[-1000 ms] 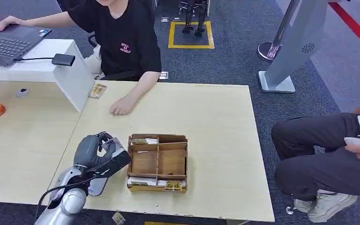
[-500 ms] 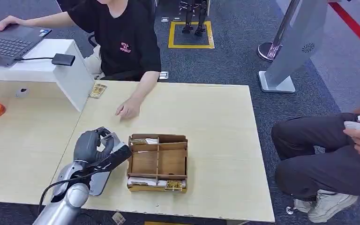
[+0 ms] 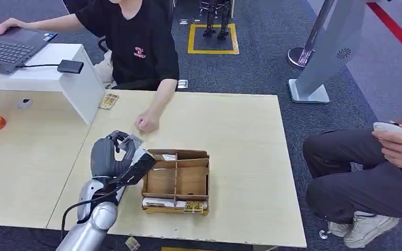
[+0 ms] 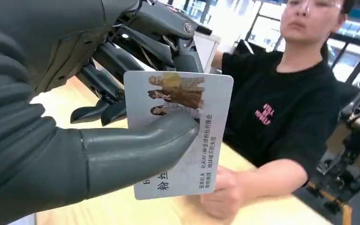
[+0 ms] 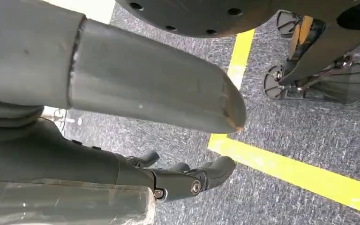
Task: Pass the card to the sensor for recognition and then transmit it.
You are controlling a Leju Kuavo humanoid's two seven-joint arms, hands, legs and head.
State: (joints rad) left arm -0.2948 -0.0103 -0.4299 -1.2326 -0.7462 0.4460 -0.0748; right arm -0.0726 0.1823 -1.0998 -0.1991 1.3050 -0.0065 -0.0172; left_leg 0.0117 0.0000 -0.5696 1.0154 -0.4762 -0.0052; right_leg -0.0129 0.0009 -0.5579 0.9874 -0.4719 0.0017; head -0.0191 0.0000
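- Your left hand (image 3: 116,157) grips the white printed plastic card (image 4: 180,126): in the left wrist view the thick grey thumb (image 4: 140,145) presses across its printed face and the darker fingers (image 4: 103,96) back it from behind.
- The card is off the light wooden table (image 3: 230,125), held in the air just beside the open brown cardboard sorting box (image 3: 176,181), at the box's left wall.
- The small black box-shaped sensor with a cable (image 3: 70,66) sits on the raised white counter (image 3: 57,73), well apart from the card, farther from the robot, to its left and higher than the table top. I judge the next move to be a short reach forward to the seated person's hand.
- The card's long axis runs out of the grasp, with about half of it free beyond the thumb; that free end is probably what you should lead with.
- The left hand is the nearer by far; the right hand (image 5: 187,180) hangs over dark carpet with a yellow line, fingers loosely apart and holding nothing.
- Mind the seated person's hand (image 3: 147,123), resting on the table near your left hand.
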